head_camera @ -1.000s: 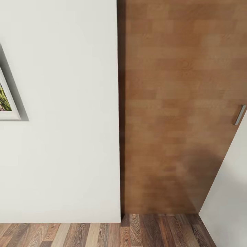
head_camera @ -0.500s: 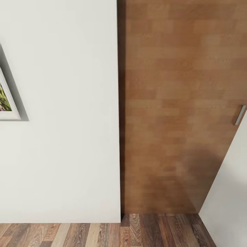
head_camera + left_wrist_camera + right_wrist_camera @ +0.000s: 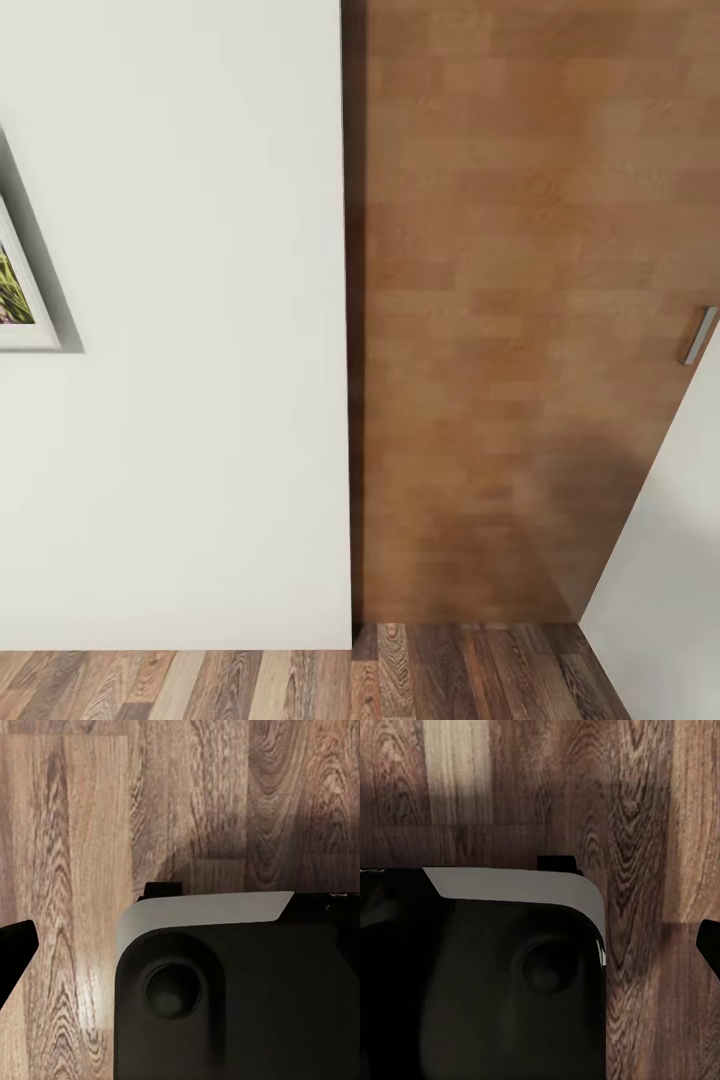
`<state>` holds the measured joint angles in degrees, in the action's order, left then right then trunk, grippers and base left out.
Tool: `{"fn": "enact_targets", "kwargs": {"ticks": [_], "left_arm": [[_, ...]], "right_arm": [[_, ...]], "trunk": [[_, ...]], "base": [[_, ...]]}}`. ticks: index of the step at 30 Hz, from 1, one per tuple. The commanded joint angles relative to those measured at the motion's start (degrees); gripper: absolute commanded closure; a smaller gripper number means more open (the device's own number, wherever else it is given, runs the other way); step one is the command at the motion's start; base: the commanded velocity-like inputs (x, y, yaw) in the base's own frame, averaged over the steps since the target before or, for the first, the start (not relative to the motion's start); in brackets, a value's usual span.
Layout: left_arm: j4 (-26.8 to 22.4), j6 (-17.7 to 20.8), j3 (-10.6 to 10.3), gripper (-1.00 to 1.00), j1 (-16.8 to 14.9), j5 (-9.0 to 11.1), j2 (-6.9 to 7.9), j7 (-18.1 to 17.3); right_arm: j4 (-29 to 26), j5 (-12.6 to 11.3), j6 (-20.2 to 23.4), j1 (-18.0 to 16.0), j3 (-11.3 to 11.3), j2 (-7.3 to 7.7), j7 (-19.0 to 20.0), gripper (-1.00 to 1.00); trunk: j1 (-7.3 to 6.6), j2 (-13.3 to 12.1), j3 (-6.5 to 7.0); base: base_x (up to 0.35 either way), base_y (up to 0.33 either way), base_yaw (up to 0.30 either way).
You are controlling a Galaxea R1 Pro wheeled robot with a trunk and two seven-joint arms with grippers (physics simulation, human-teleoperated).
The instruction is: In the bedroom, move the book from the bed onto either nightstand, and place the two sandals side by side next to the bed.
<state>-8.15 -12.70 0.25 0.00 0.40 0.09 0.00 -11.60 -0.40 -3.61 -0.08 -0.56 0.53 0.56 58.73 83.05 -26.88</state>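
I face a corner of the bedroom. A white wall [image 3: 180,400] stands on the left and a brown wooden door [image 3: 500,300] on the right. The book, the bed, the nightstand and the sandals are out of view. In the left wrist view one dark fingertip [image 3: 15,943] shows at the picture's edge over the plank floor [image 3: 90,817]. In the right wrist view one dark fingertip [image 3: 709,943] shows over the floor [image 3: 607,787]. Nothing is seen held, and how the jaws stand cannot be made out.
The door has a metal handle [image 3: 700,335] at its right side, beside another white wall [image 3: 670,580]. A framed picture [image 3: 15,300] hangs at the far left. A strip of wood-plank floor [image 3: 300,685] runs below. My dark base [image 3: 240,997] [image 3: 480,982] sits beneath both wrists.
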Motion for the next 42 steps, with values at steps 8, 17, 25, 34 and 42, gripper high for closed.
{"fn": "enact_targets", "kwargs": {"ticks": [8, 17, 25, 34, 42], "left_arm": [[-0.02, -0.13, 0.01, -1.0, 0.0, 0.04, 0.0, 0.0], [-0.02, -0.13, 0.01, -1.0, 0.0, 0.04, -0.05, 0.0], [-0.02, -0.14, -0.05, -1.0, 0.0, 0.04, -0.08, 0.0], [-0.02, -0.17, -0.07, -1.0, 0.0, 0.04, -0.09, 0.0], [-0.02, -0.23, -0.16, -1.0, 0.0, 0.04, -0.28, 0.0]], "right_arm": [[0.0, -0.04, -0.17, -0.01, -0.06, 0.0, 0.06, -1.0], [0.0, -0.04, -0.17, -0.01, 0.02, 0.0, 0.06, -1.0], [0.0, -0.04, -0.17, -0.01, 0.01, 0.0, 0.06, -1.0], [0.0, -0.04, -0.17, -0.01, 0.02, 0.0, 0.06, -1.0], [0.02, -0.02, -0.17, -0.01, 0.01, 0.0, 0.06, -1.0]], "trunk": [[0.0, 0.03, -0.05], [0.0, 0.03, -0.05], [0.0, 0.03, -0.05], [0.0, 0.03, -0.05], [0.0, 0.03, -0.05]], "base": [[0.0, 0.0, 0.006], [0.0, 0.0, 0.202], [0.0, 0.0, 0.287], [0.0, 0.0, 0.293], [0.0, 0.0, 0.293]]}}
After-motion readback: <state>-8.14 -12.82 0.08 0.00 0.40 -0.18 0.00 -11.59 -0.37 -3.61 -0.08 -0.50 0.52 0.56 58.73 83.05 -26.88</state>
